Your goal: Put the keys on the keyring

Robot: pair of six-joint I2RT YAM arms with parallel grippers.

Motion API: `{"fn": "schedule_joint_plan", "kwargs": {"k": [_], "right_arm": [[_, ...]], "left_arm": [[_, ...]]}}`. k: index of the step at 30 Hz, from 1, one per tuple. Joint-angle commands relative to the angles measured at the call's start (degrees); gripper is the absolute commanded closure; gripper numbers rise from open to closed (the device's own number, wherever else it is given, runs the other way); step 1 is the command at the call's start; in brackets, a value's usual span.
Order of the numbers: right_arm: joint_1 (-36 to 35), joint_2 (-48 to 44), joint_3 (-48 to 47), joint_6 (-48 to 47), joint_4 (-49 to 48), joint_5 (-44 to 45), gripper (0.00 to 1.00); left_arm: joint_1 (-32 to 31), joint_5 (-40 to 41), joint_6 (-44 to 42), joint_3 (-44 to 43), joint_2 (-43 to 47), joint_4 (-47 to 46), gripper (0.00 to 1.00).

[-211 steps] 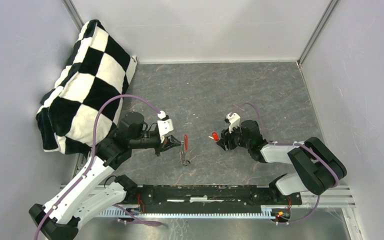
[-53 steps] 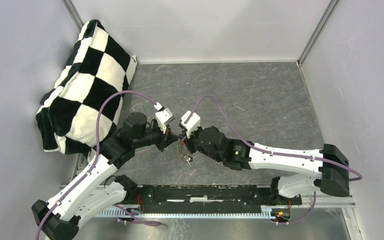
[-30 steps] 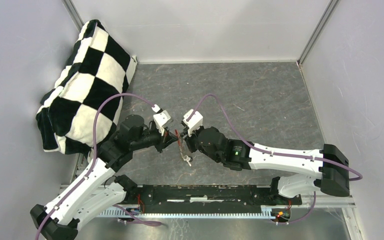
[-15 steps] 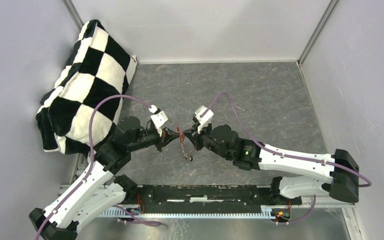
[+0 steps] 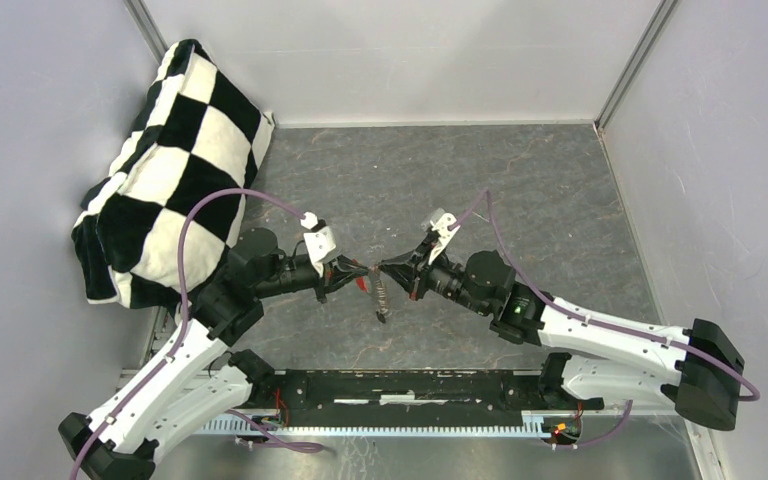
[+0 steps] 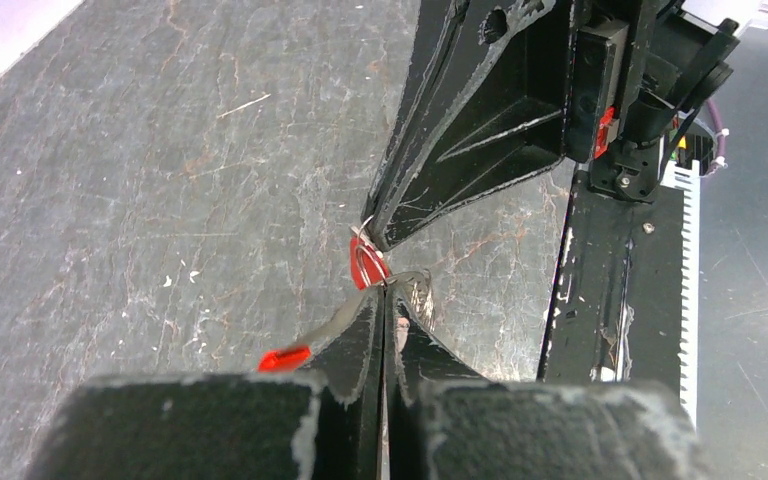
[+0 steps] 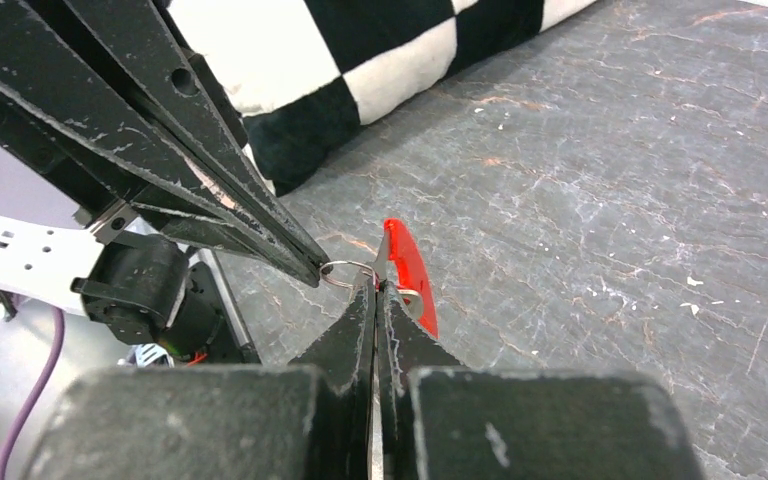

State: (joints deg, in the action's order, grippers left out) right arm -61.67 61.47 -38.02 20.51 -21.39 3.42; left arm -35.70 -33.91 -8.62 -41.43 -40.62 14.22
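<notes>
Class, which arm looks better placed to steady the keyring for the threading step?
Left, narrowly: the left gripper is shut on the keyring, chain hanging below; the right gripper, also shut, meets it at the same loop from the opposite side.

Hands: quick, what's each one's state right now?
Left hand: closed, pinching the keyring.
Right hand: closed, pinching the same keyring.

Keyring [image 5: 372, 285]: held in the air, centre of scene, towards the near side. It is pinched between the closed tips of left gripper [image 5: 358, 272] and right gripper [image 5: 388, 268].
Red band [image 7: 407, 265] tilted, with a thin wire loop [image 7: 343, 270] at its top.
Grey chain [image 5: 381, 300] hangs below.
Small red piece [image 6: 285, 357] beside the left finger: key head or band end, cannot tell.
</notes>
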Motion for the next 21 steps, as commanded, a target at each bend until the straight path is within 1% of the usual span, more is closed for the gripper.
{"fn": "schedule_joint_plan", "kwargs": {"k": [1,13,14,16,18,21], "right_arm": [[1.37,-3.07,1.73,1.33,-6.80,-2.18,1.00],[1.65,-3.99,2.09,0.97,-7.05,-2.39,1.00],[1.64,-3.83,1.84,0.82,-6.80,-2.58,1.00],[1.64,-3.39,1.26,0.58,-6.49,-2.91,1.00],[1.65,-2.97,0.90,0.43,-6.39,-3.27,1.00],[1.64,-2.28,0.53,0.47,-6.39,-3.31,1.00]], "left_arm": [[0.20,-2.81,-3.09,-2.95,-0.35,-2.50,0.98],[0.20,0.22,-0.33,-1.94,-1.32,-0.64,0.98],[0.18,0.50,0.31,-1.95,-1.72,-0.65,0.96],[0.20,0.01,1.85,-2.45,-3.15,-0.18,0.85],[0.20,-2.53,3.20,-3.31,-5.03,0.42,0.75],[0.19,-3.35,5.62,-3.82,-7.35,0.63,0.68]]}}
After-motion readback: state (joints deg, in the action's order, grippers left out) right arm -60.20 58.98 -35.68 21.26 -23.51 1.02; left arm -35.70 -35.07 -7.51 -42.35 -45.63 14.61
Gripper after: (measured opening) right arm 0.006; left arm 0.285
